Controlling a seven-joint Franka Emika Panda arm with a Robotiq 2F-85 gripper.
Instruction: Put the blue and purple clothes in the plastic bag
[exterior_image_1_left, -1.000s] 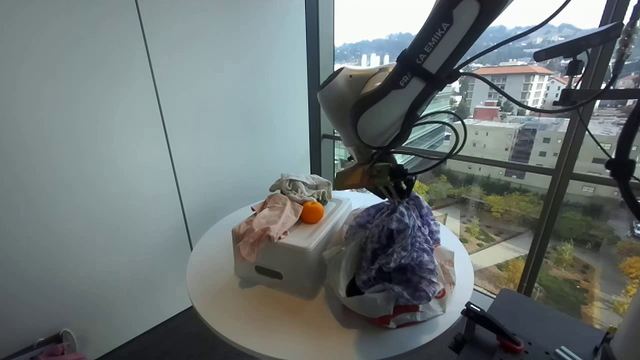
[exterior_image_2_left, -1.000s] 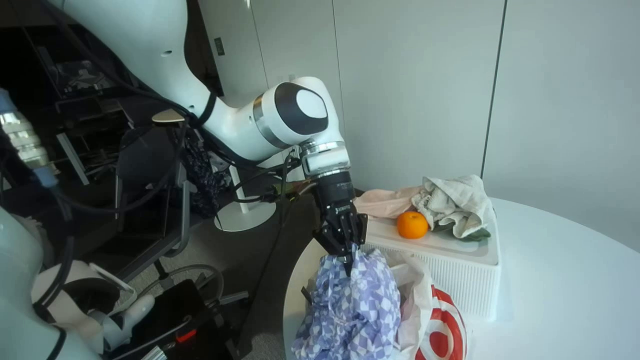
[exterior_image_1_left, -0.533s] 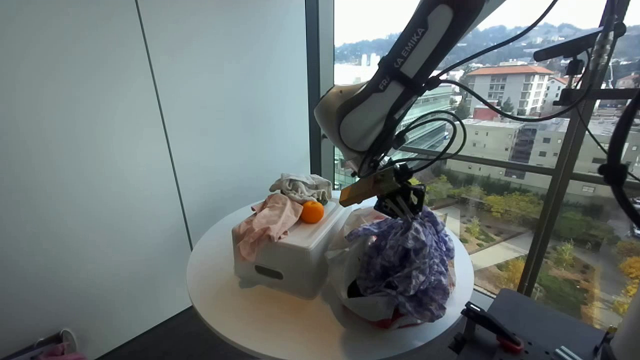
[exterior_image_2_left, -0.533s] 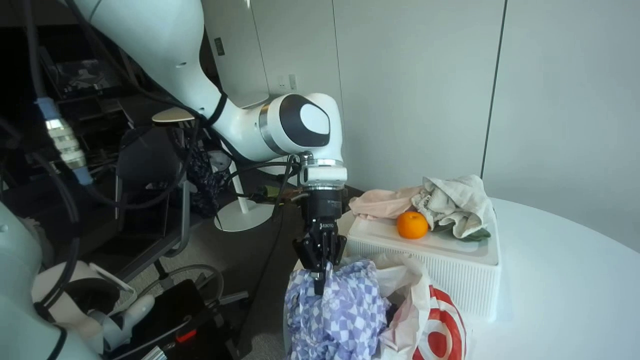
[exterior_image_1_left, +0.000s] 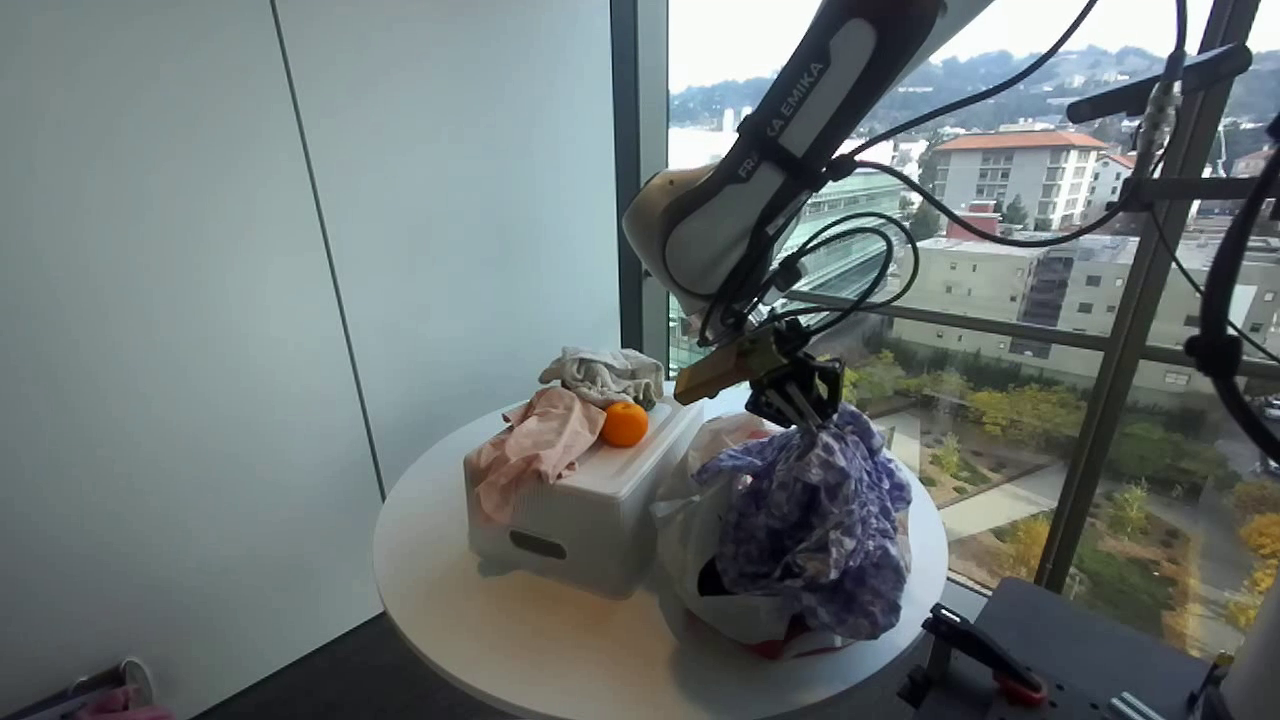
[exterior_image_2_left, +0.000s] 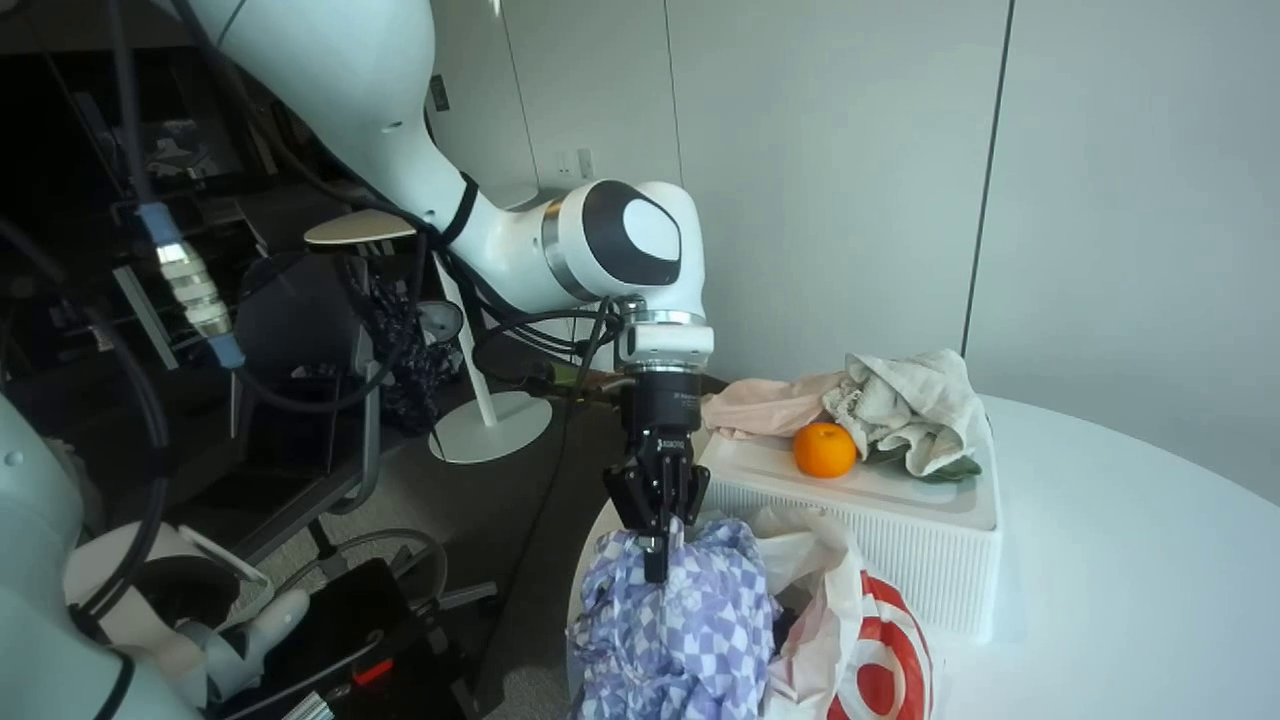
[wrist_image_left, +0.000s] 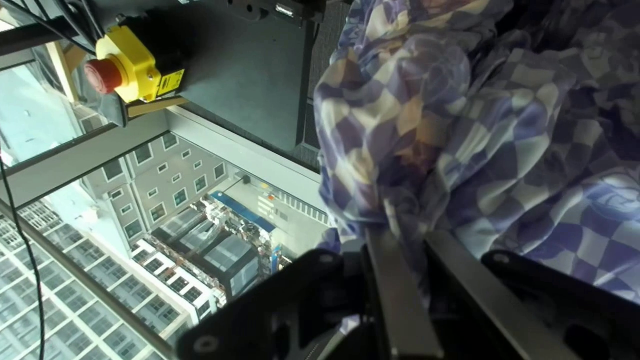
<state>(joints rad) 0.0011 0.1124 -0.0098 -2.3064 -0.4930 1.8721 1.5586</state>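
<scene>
The blue and purple checkered clothes (exterior_image_1_left: 820, 540) hang in a crumpled bundle from my gripper (exterior_image_1_left: 812, 424). They also show in an exterior view (exterior_image_2_left: 700, 620) and fill the right of the wrist view (wrist_image_left: 510, 130). My gripper (wrist_image_left: 407, 235) points down, with a fold of the cloth pinched between its fingers. The white plastic bag with red print (exterior_image_1_left: 690, 540) stands on the round table, partly behind and under the bundle. Its red and white side shows in an exterior view (exterior_image_2_left: 885, 640). The bundle lies over the bag's opening and side; how much is inside is hidden.
A white box (exterior_image_1_left: 570, 530) stands on the round table (exterior_image_1_left: 520, 640) beside the bag. On the box lie a pink cloth (exterior_image_1_left: 540, 440), a grey-white cloth (exterior_image_1_left: 605, 375) and an orange (exterior_image_1_left: 625, 425). A window is close behind the table.
My gripper has moved lower and toward the window side of the table, then slightly back. The clothes moved with it, and more of the bag's opening shows. The bag has shifted little.
</scene>
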